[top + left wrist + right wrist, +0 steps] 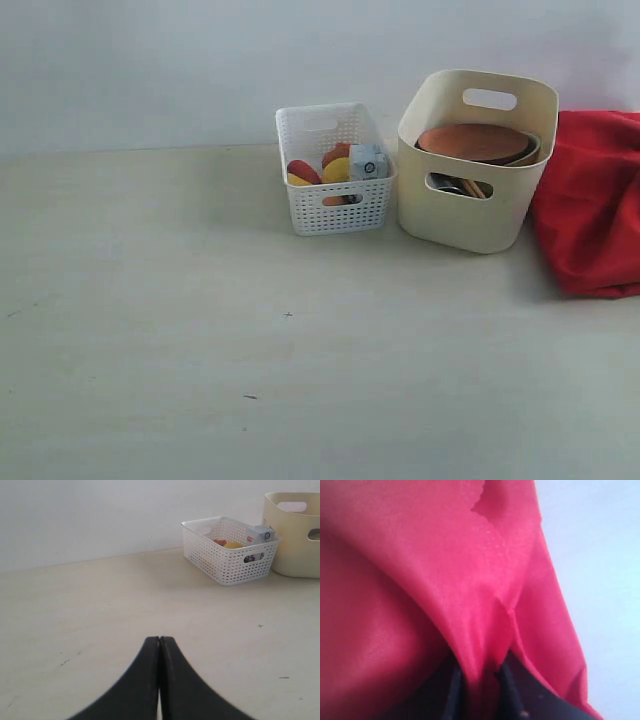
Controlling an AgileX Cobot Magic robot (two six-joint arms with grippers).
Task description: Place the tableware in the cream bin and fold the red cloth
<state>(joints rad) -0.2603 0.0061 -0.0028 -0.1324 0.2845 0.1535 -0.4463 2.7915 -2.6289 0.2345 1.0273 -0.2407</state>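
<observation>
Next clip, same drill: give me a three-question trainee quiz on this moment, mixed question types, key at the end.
1. True or false: the terracotta-brown plate lies outside the cream bin.
2. What is pinched in the right tool? A the small carton; B the red cloth; C the white lattice basket.
3. Fill the gap: the left tool hangs over bare table with its jaws ____.

Key: 1 false, the plate sits inside the bin. 2 B. 3 shut.
</observation>
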